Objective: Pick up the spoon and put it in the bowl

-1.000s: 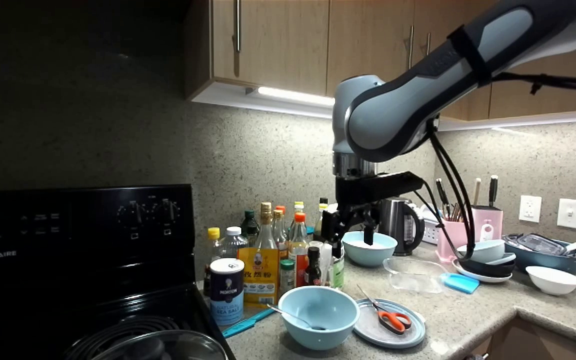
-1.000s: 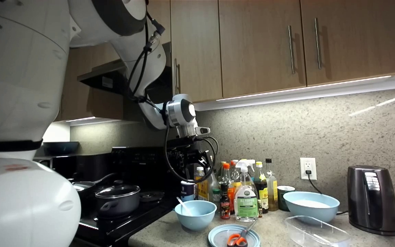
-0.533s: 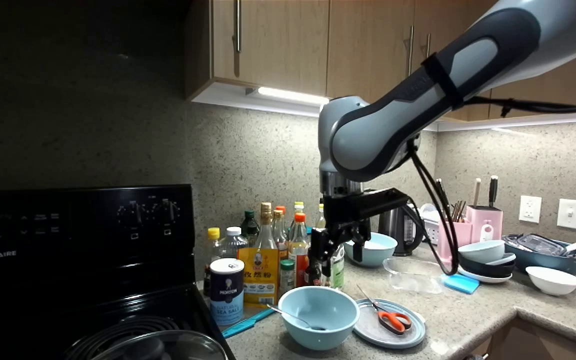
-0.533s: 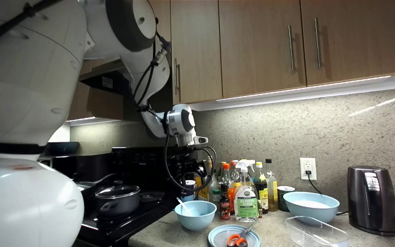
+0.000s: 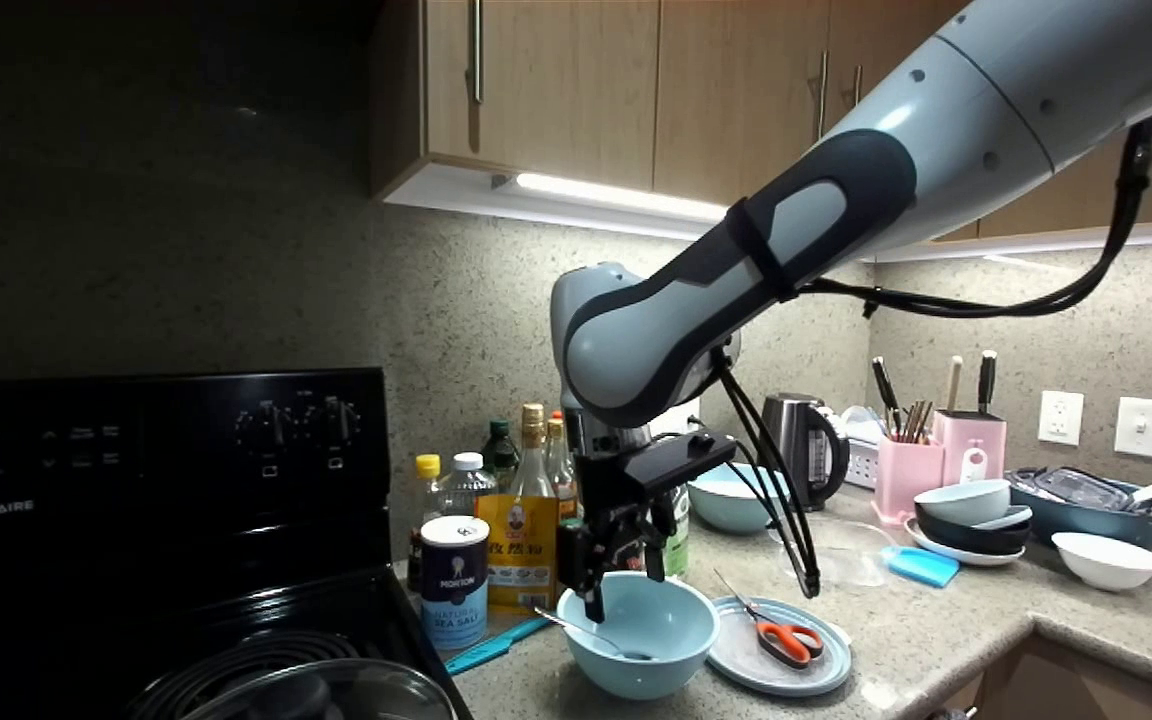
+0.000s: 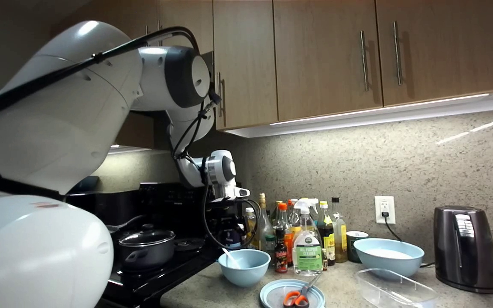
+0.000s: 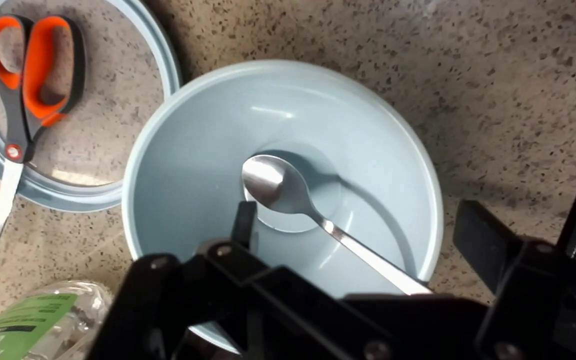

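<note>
A metal spoon [image 7: 280, 185] rests in a light blue bowl [image 7: 178, 175], its scoop end at the bottom and its handle leaning over the rim. The spoon [image 5: 581, 630] and bowl [image 5: 636, 675] also show in both exterior views, with the spoon [image 6: 230, 258] tilted in the bowl [image 6: 246, 280]. My gripper [image 7: 360, 225] is open and empty, with the fingers wide apart on either side of the spoon handle. In an exterior view the gripper [image 5: 624, 585] hangs pointing down over the bowl. The handle's end is hidden behind the gripper in the wrist view.
Orange-handled scissors [image 5: 786, 640] lie on a round lid [image 5: 831, 680] beside the bowl. A salt container [image 5: 454, 590], bottles and a spray cleaner [image 6: 307, 252] stand behind. Another blue bowl [image 6: 387, 261] with white contents stands farther off. The stove [image 5: 376, 600] borders the counter.
The arm has moved down and, in an exterior view, to the left, bringing the gripper from above the bottles to over the bowl. The spoon and bowl have not moved.
</note>
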